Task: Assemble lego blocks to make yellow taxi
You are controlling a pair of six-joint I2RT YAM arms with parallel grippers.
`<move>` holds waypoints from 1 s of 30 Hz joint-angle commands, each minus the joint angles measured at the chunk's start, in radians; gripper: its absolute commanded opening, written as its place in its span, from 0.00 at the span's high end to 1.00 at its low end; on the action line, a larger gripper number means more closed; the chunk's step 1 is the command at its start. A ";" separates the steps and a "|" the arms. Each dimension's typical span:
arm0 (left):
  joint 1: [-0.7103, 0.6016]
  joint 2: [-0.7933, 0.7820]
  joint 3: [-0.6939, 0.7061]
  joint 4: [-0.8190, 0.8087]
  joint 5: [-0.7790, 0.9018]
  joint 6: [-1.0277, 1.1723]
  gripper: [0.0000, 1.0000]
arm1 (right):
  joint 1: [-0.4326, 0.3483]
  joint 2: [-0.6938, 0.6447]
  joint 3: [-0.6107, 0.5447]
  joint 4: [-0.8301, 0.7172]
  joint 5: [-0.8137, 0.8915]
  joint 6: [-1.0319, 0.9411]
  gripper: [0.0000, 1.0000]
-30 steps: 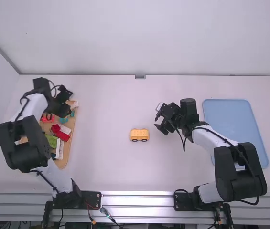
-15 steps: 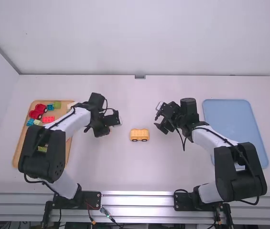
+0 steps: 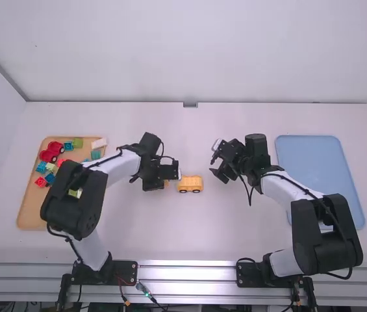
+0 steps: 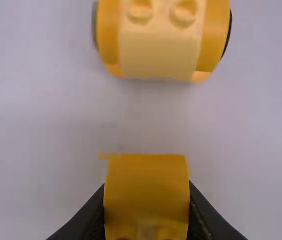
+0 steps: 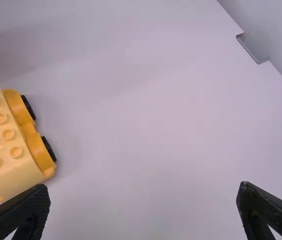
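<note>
The yellow wheeled car base (image 3: 189, 184) stands on the table between the two arms, studs up; the left wrist view has one end of the base (image 4: 160, 42). Just left of it is my left gripper (image 3: 165, 184), shut on a yellow block. In the left wrist view the yellow block (image 4: 146, 192) sits between the fingers of my left gripper (image 4: 146, 210), apart from the base. My right gripper (image 3: 217, 174) is a little right of the base. In the right wrist view the base (image 5: 11, 145) lies beyond one finger of my right gripper (image 5: 143, 200), open and holding nothing.
A wooden tray (image 3: 30, 218) with several coloured blocks, among them a red wheeled piece (image 3: 52, 151), lies at the left, partly beneath the left arm. A blue tray (image 3: 313, 162) lies at the right, behind the right arm's links.
From over the wooden tray, my left gripper has swung right across the table to beside the car base, with the yellow block now in it. The right arm and the base have stayed still.
</note>
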 commanded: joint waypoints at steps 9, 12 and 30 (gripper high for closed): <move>-0.011 0.037 0.028 0.009 -0.037 0.032 0.96 | -0.002 -0.017 0.023 -0.002 -0.008 0.007 0.01; -0.011 0.038 0.027 0.003 -0.007 0.053 0.91 | -0.002 -0.017 0.023 -0.006 -0.008 0.006 0.01; -0.011 0.037 0.026 0.001 -0.013 0.050 0.01 | -0.002 -0.017 0.023 -0.025 -0.008 0.007 0.01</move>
